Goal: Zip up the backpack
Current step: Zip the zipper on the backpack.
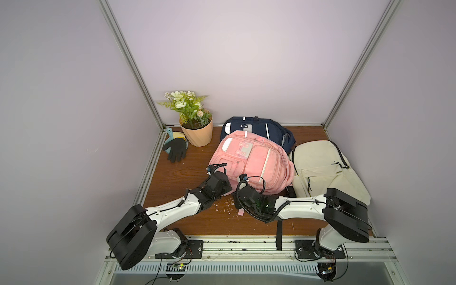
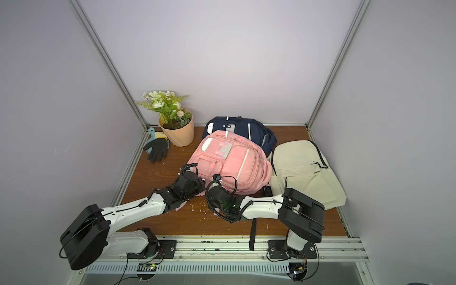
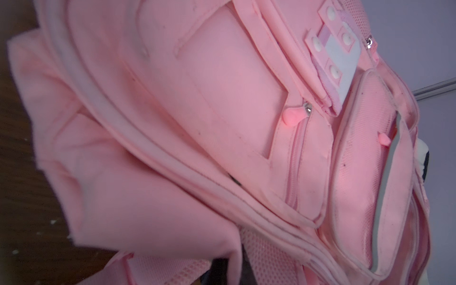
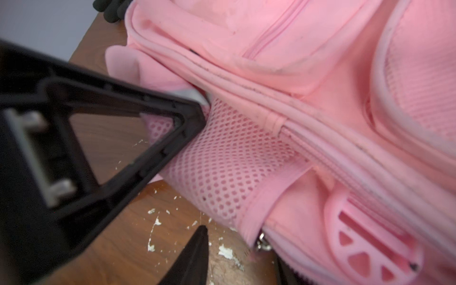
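Note:
The pink backpack (image 1: pixel 249 162) lies front up in the middle of the wooden table in both top views, resting partly on a navy one. My left gripper (image 4: pixel 201 100) is shut on a fold of pink fabric at the bag's near corner. In a top view its fingers (image 1: pixel 225 190) are tucked against the bag's edge. My right gripper (image 4: pixel 240 245) is low at the bag's near bottom edge. Its jaws stand apart, and a small metal zipper slider (image 4: pixel 262 240) hangs just beside one of them. A pink pull (image 3: pixel 288 118) sits on the front pocket's zip.
A navy backpack (image 1: pixel 256 125) lies behind the pink one and a cream backpack (image 1: pixel 320 167) to its right. A potted plant (image 1: pixel 197 133) and a black glove (image 1: pixel 176 149) are at the back left. White crumbs (image 1: pixel 224 207) dot the table. A black strap (image 1: pixel 278 234) hangs over the front edge.

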`<control>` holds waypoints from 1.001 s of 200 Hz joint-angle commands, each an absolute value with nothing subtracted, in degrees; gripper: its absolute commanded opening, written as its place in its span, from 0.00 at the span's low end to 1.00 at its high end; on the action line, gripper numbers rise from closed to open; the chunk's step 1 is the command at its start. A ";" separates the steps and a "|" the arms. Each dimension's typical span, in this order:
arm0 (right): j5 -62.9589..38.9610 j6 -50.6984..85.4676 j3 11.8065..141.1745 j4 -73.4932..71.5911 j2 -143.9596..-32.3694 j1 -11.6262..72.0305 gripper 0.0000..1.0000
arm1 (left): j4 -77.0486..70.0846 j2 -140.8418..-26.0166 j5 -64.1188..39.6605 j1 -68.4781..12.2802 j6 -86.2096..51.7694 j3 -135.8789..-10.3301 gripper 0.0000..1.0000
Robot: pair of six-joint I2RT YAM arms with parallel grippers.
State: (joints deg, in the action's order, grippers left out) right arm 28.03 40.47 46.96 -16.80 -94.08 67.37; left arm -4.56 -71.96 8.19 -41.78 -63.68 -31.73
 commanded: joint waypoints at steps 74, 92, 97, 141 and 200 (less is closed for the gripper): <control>37.49 45.35 49.06 -6.46 -90.78 66.98 0.04 | -5.67 -69.57 9.23 -43.33 -67.18 -31.11 0.00; 35.77 45.85 45.74 -7.13 -87.52 66.97 0.01 | -4.61 -69.43 10.91 -43.13 -66.92 -31.35 0.00; 35.32 45.77 45.03 -6.96 -86.60 66.95 0.00 | -4.21 -69.24 11.38 -43.01 -66.47 -31.62 0.00; 35.72 47.72 42.36 -0.17 -81.05 66.79 0.00 | -0.97 -68.44 12.14 -37.03 -62.36 -32.33 0.00; 35.25 51.05 35.95 5.99 -71.32 60.97 0.00 | 3.14 -64.30 12.20 -25.42 -54.87 -32.58 0.00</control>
